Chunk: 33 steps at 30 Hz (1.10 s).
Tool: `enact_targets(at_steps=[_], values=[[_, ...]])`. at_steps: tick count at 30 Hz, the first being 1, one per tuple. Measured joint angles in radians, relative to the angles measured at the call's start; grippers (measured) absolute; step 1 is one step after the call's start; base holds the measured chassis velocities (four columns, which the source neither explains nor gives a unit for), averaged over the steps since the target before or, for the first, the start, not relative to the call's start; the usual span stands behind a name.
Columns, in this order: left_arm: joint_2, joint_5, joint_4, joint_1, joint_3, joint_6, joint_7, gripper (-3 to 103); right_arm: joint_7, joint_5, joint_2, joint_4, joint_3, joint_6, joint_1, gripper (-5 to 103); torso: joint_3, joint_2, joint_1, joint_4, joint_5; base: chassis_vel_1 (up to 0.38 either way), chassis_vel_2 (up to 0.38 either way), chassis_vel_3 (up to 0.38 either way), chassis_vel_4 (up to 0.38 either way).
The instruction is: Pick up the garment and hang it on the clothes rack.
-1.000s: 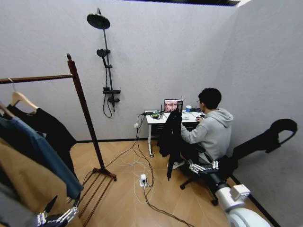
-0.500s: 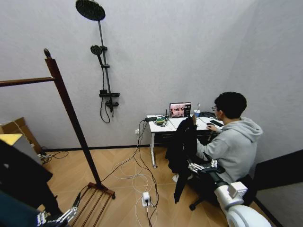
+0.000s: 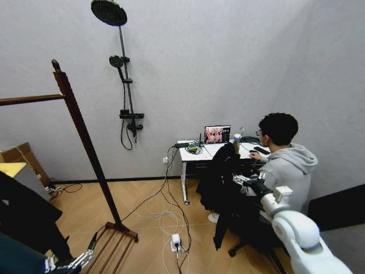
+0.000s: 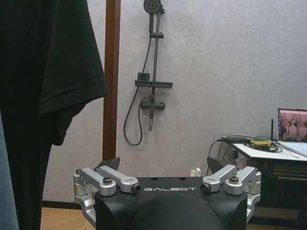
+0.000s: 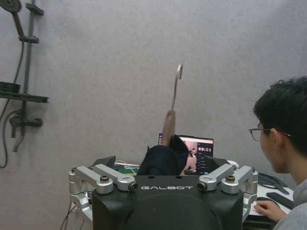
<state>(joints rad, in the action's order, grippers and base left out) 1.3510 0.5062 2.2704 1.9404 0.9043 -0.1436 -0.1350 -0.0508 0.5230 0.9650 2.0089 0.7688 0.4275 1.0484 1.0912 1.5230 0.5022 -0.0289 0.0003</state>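
The garment (image 3: 221, 181), a long black jacket, hangs beyond my right gripper (image 3: 244, 180) in front of the desk. In the right wrist view its collar (image 5: 163, 160) and wooden hanger neck sit beyond the fingers, with the metal hook (image 5: 176, 88) pointing up; my right gripper (image 5: 160, 165) is open and not yet on it. The clothes rack (image 3: 85, 142) stands to the left, its rod (image 3: 28, 100) running off the view's edge and its slatted base (image 3: 114, 234) on the floor. My left gripper (image 3: 68, 262) waits low beside the rack base, open (image 4: 163, 165), near the post (image 4: 112, 81).
A black short-sleeved top (image 4: 48, 72) and other dark clothes (image 3: 25, 220) hang on the rack at left. A person sits at a white desk (image 3: 191, 151) with a laptop (image 3: 217, 134). Cables and a power strip (image 3: 175, 242) lie on the floor. A shower fixture (image 3: 122, 68) is on the wall.
The camera swung, shifting the whole picture, then steadied. My right arm has risen and come closer, reaching toward the garment. The left gripper has stayed put.
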Motion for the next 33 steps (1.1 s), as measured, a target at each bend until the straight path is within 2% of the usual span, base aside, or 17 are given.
enact_targets(at_steps=[3, 7, 9, 14, 16, 18, 19, 21, 22, 25, 26, 28, 29, 31, 32, 33], values=[[0.000, 0.000, 0.000, 0.000, 0.000, 0.000, 0.000, 100, 0.000, 0.023, -0.031, -0.081, -0.028, 0.000, -0.076, 100, 0.000, 0.000, 0.001, 0.0002, -0.0001, 0.000, 0.000, 0.000, 0.000], [0.000, 0.000, 0.000, 0.000, 0.000, 0.000, 0.000, 100, 0.064, 0.037, -0.052, -0.186, -0.081, -0.039, -0.174, 100, 0.000, 0.000, 0.001, 0.0001, 0.0002, 0.000, 0.000, 0.000, 0.000], [0.000, 0.000, 0.000, 0.000, 0.000, 0.000, 0.000, 100, 0.089, 0.036, -0.052, -0.226, -0.115, -0.047, -0.239, 100, 0.000, 0.000, 0.000, 0.0001, -0.0002, 0.000, 0.000, 0.000, 0.000], [0.000, 0.000, 0.000, 0.000, 0.000, 0.000, 0.000, 100, 0.089, 0.015, -0.041, -0.274, -0.149, -0.048, -0.314, 100, 0.000, 0.000, 0.000, 0.0003, -0.0003, 0.000, 0.000, 0.000, 0.000], [0.000, 0.000, 0.000, 0.000, 0.000, 0.000, 0.000, 100, 0.096, -0.023, -0.031, -0.307, -0.164, -0.052, -0.361, 101, 0.000, 0.000, 0.000, 0.0003, -0.0005, 0.000, 0.000, 0.000, 0.000], [0.000, 0.000, 0.000, 0.000, 0.000, 0.000, 0.000, 100, 0.092, -0.033, -0.025, -0.323, -0.177, -0.049, -0.380, 93, 0.000, 0.000, 0.000, 0.0001, -0.0002, 0.000, 0.000, 0.000, 0.000], [0.000, 0.000, 0.000, 0.000, 0.000, 0.000, 0.000, 100, 0.092, -0.033, -0.025, -0.323, -0.177, -0.049, -0.380, 93, 0.000, 0.000, 0.000, 0.0001, -0.0002, 0.000, 0.000, 0.000, 0.000], [0.000, 0.000, 0.000, 0.000, 0.000, 0.000, 0.000, 100, 0.087, -0.035, -0.015, -0.344, -0.188, -0.048, -0.394, 83, 0.000, 0.000, 0.000, 0.0001, -0.0003, 0.000, 0.000, 0.000, 0.000], [0.000, 0.000, 0.000, 0.000, 0.000, 0.000, 0.000, 100, 0.087, -0.035, -0.015, -0.344, -0.188, -0.048, -0.394, 83, 0.000, 0.000, 0.000, 0.0001, -0.0003, 0.000, 0.000, 0.000, 0.000], [0.000, 0.000, 0.000, 0.000, 0.000, 0.000, 0.000, 100, 0.086, -0.038, 0.000, -0.387, -0.197, -0.057, -0.414, 66, 0.000, 0.000, 0.000, 0.0002, -0.0002, 0.000, 0.000, 0.000, 0.000], [0.000, 0.000, 0.000, 0.000, 0.000, 0.000, 0.000, 100, 0.086, -0.038, 0.000, -0.387, -0.197, -0.057, -0.414, 66, 0.000, 0.000, 0.000, 0.0002, -0.0002, 0.000, 0.000, 0.000, 0.000], [0.000, 0.000, 0.000, 0.000, 0.000, 0.000, 0.000, 100, 0.088, -0.038, 0.002, -0.410, -0.197, -0.059, -0.425, 56, 0.000, 0.000, 0.000, 0.0001, -0.0002, 0.000, 0.000, 0.000, 0.000], [0.000, 0.000, 0.000, 0.000, 0.000, 0.000, 0.000, 100, 0.088, -0.038, 0.002, -0.410, -0.197, -0.059, -0.425, 56, 0.000, 0.000, 0.000, 0.0001, -0.0002, 0.000, 0.000, 0.000, 0.000], [0.000, 0.000, 0.000, 0.000, 0.000, 0.000, 0.000, 100, 0.088, -0.038, 0.000, -0.416, -0.197, -0.060, -0.427, 44, 0.000, 0.000, 0.000, 0.0001, -0.0002, 0.000, 0.000, 0.000, 0.000], [0.000, 0.000, 0.000, 0.000, 0.000, 0.000, 0.000, 100, 0.088, -0.038, 0.000, -0.416, -0.197, -0.060, -0.427, 44, 0.000, 0.000, 0.000, 0.0001, -0.0002, 0.000, 0.000, 0.000, 0.000], [0.000, 0.000, 0.000, 0.000, 0.000, 0.000, 0.000, 100, 0.088, -0.038, -0.001, -0.417, -0.197, -0.060, -0.427, 39, 0.000, 0.000, 0.000, 0.0001, -0.0002, 0.000, 0.000, 0.000, 0.000]])
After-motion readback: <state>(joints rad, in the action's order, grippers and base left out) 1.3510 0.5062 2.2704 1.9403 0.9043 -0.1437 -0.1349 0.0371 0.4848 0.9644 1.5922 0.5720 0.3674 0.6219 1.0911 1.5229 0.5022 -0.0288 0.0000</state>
